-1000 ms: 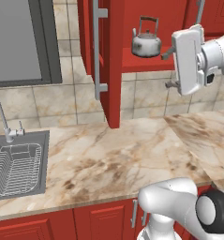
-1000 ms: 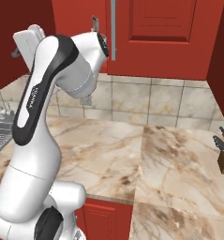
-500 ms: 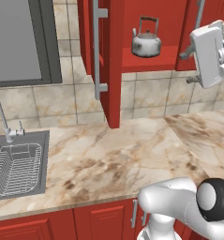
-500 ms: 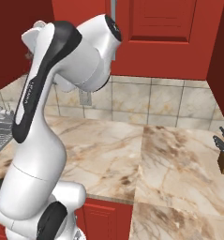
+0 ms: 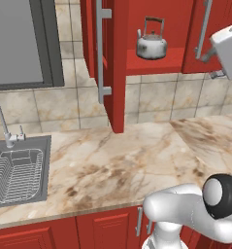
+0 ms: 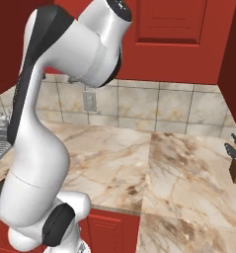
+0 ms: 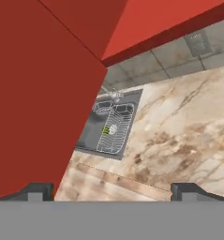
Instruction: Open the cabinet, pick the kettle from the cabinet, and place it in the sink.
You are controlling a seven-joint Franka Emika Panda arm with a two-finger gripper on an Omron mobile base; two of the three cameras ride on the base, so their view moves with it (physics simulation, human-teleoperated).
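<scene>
The cabinet [image 5: 118, 68] has its left door swung open, edge-on, its long silver bar handle [image 5: 102, 48] facing left. On the cabinet's red shelf [image 5: 156, 61] stands the silvery kettle [image 5: 151, 44], upright, dark handle arched over it. My gripper [image 5: 210, 66] is at the right edge of the left base view, to the right of the kettle and slightly lower, apart from it. In the hand view my gripper [image 7: 112, 191] is open, fingertips [image 7: 36, 190] wide apart with nothing between. The sink [image 5: 44, 168] with its wire rack [image 5: 15, 177] lies at the lower left.
A red door panel [image 7: 38, 93] fills the left of the hand view, with the sink [image 7: 92, 129] far beyond it. The right cabinet door [image 6: 174, 39] is behind my arm. A knife block [image 6: 235, 165] stands at the counter's right edge. A curved faucet [image 5: 1, 121] rises behind the basin.
My hand has swung to the right, away from the kettle, toward the right edge of the left base view. The kettle and cabinet doors have not moved.
</scene>
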